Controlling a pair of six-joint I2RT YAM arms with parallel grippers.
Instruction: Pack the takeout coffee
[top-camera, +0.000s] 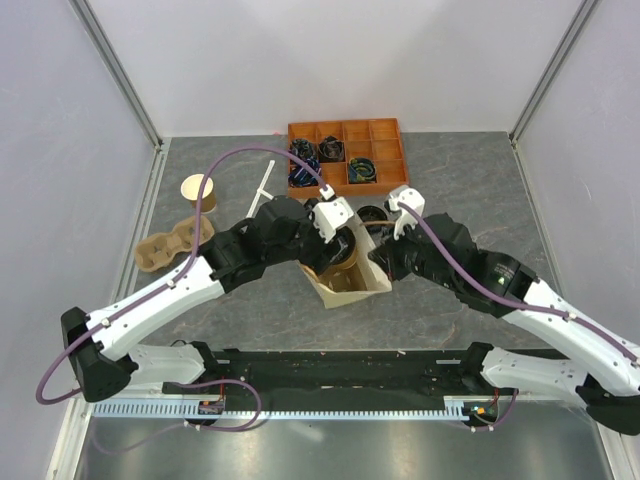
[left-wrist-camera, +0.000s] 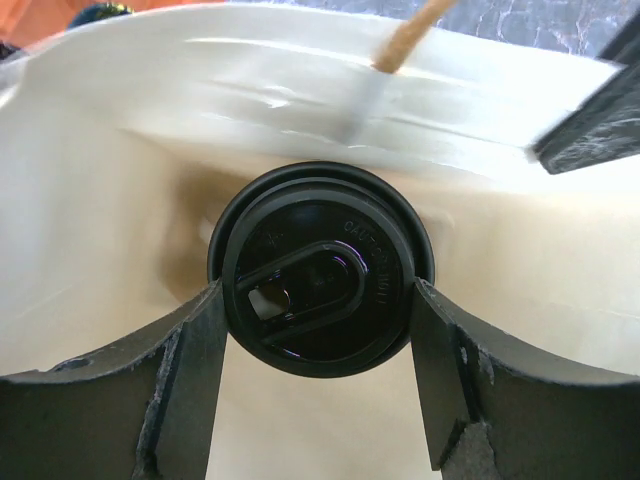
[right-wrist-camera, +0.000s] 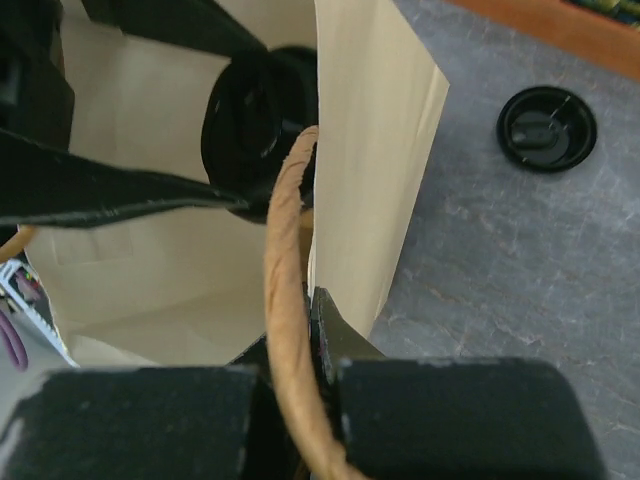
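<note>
The coffee (left-wrist-camera: 315, 270) sits inside the open paper bag (top-camera: 347, 293) at the middle of the worktop (top-camera: 480, 200). Only its black lid shows from above, ringed by the bag's cream inner walls.

The left gripper (left-wrist-camera: 318, 292) reaches down into the bag and grasps the coffee. Its two fingers (left-wrist-camera: 195, 370) press against opposite sides of the lid, set wide to span it.

The right gripper (right-wrist-camera: 305, 360) is clenched on the bag's right-hand rim. The twine handle (right-wrist-camera: 283, 250) runs over its fingers, and the bag's edge is pinched just beside it. From that wrist the bag's mouth gapes, with the lid and the left fingers visible within.

A loose black lid (right-wrist-camera: 547, 128) lies flat on the worktop just behind the bag, apart from it. Farther back an orange divided tray (top-camera: 345, 127) holds dark coiled items. At the left, well apart from the bag, a lidless brown cup (top-camera: 198, 190) stands upright. A pulp carrier (top-camera: 170, 248) lies near it, on the side closer to the arms.
</note>
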